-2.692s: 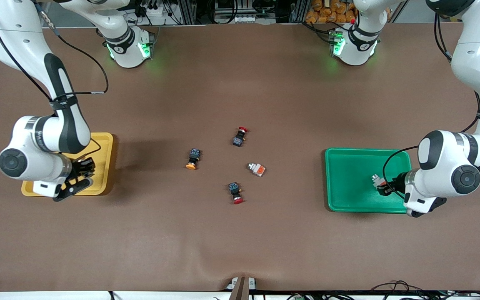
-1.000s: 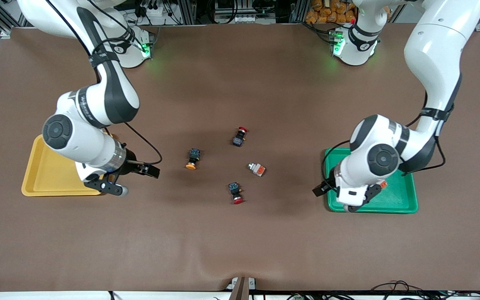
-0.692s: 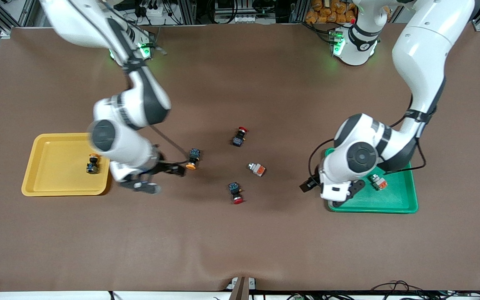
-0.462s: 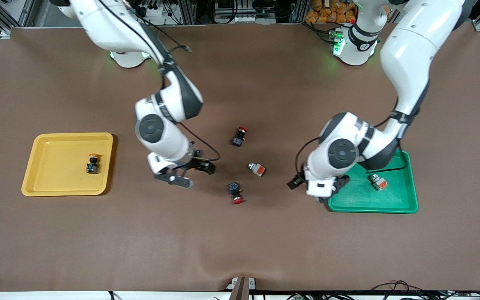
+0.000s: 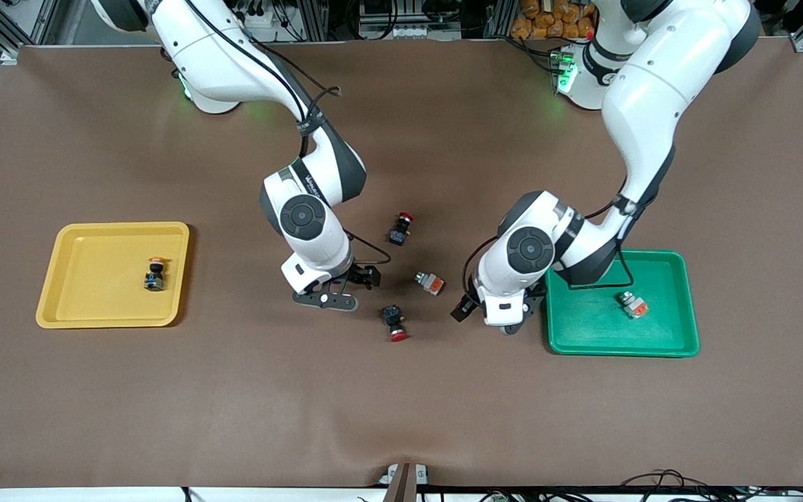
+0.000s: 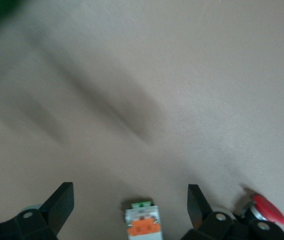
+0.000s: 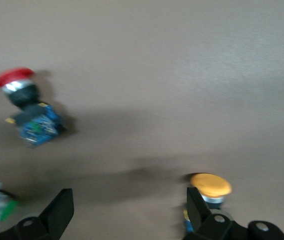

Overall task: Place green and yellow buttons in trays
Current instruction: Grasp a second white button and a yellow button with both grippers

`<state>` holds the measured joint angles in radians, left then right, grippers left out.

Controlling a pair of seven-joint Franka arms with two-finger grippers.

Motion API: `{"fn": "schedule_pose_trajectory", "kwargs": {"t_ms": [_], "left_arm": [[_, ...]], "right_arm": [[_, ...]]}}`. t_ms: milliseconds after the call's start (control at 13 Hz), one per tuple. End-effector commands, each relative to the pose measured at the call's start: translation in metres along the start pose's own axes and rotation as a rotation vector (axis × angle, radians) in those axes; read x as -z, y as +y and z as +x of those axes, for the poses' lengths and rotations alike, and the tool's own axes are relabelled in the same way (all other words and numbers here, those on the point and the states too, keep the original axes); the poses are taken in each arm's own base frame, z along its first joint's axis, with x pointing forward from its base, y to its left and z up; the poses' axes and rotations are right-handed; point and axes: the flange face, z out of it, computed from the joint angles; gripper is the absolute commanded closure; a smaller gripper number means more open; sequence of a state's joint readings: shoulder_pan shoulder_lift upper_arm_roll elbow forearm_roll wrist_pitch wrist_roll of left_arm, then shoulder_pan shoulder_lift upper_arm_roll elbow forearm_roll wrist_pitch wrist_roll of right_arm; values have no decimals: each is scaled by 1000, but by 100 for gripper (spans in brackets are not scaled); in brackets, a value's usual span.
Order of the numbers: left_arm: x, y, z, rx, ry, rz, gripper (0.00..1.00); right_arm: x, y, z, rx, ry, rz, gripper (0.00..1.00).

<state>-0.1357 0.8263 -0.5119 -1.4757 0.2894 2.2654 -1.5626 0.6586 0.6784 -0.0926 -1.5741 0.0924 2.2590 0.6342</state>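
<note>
- Judging from the layout, the step in hand was two pickups off the table (image 5: 401, 418). The yellow tray (image 5: 67, 307) sat at the right arm's end and the green tray (image 5: 583, 341) at the left arm's end. Each already held one button: a yellow-capped one (image 5: 155, 273) and a pale one (image 5: 633, 305).
- The right gripper (image 7: 129, 210) hung wide open and empty over the loose yellow-capped button (image 7: 209, 187). That button lay just beside one finger, not between the two, so the gripper should probably centre over it before descending.
- The left gripper (image 6: 129, 205), also spread wide and empty, had the loose pale button (image 6: 142, 222) a little to one side, so a move over to it, a descent and a gentle squeeze looked needed.
- Both should keep clear of the two red-capped buttons (image 5: 401, 224) (image 5: 394, 324) close by.
- The right arm hid the loose yellow-capped button from the front camera.
- Both wrist views were smeared, and the bottom edge cut off the pale button's body, so its exact tilt could not be told.
</note>
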Motion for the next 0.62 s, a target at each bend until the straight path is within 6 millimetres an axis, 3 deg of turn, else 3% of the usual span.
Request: {"fn": "schedule_pose_trajectory", "kwargs": {"t_ms": [0,77,385,538], "left_arm": [[-12,10,-15,73,-38,-35,0],[-16,11,-24,90,-47,-32,0],[-27,11,-54,133,-74,-12,0],[-38,9,-57,133,-79,-1,0]], "right_arm": [[-45,27,-21,56,-52,-122,0],[-55,32,-29,55,-70,-137,0],[-60,29,-34,-36,-71,-145,0],[-67,31,-41,-30,-82,-156,0]]}}
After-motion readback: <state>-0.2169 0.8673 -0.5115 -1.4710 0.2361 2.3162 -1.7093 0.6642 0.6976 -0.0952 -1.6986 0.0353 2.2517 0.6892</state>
